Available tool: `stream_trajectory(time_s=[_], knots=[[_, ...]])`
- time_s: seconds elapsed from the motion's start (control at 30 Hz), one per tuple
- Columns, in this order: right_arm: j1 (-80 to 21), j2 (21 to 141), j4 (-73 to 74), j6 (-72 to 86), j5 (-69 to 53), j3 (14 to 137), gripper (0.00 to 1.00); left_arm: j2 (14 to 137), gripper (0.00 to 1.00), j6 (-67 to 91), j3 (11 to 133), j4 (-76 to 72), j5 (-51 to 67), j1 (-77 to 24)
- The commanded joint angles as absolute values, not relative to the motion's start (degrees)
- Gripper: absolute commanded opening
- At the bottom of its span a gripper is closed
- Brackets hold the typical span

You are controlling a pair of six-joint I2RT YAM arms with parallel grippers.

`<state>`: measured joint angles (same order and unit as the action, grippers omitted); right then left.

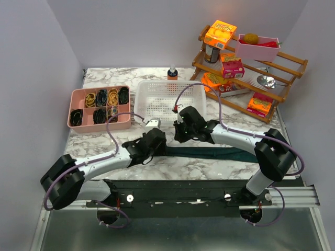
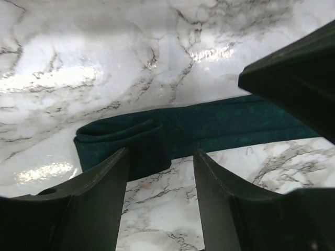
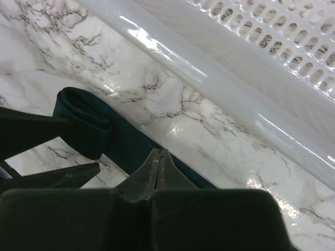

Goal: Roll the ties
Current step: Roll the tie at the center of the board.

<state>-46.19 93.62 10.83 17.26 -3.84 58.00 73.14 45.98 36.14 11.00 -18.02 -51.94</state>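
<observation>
Left fingers (image 2: 99, 196) released, rolled end of the tie (image 2: 220, 125) sits between them. Right fingers (image 3: 157, 170) clenched, tips over the tie.

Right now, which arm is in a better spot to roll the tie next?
Probably left: the left claw is open right at the tie's folded end. The right claw is shut, farther along the strip.

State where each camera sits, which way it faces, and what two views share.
Top: above and behind the arms, facing down at the table; both arms show.
Left wrist: on that wrist, facing down at the tie's folded end; open left gripper shows.
Right wrist: on that wrist, facing tie and basket; shut right gripper shows.
Shared: both wrist views show that folded end.
</observation>
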Motion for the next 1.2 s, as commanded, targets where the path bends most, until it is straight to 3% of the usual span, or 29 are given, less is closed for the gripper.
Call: stream_trajectory(time_s=[0.0, 0.3, 0.53, 1.17], knots=[[-47.5, 93.4, 9.1, 16.3, -8.2, 58.4, 0.01, 66.1, 0.63, 46.5, 32.2, 6.9, -12.5, -47.1], [-51.3, 96.8, 8.2, 16.1, -12.7, 61.6, 0.01, 56.6, 0.66, 46.6, 23.7, 4.5, -1.1, -33.9], [-52.6, 101.2, 8.2, 15.7, -13.8, 63.8, 0.01, 54.6, 0.71, 48.9, 16.5, -6.7, 11.8, -25.9], [-52.6, 109.4, 11.3, 13.3, -6.2, 67.9, 0.01, 67.4, 0.70, 51.5, 10.1, -26.0, 17.5, -23.9]])
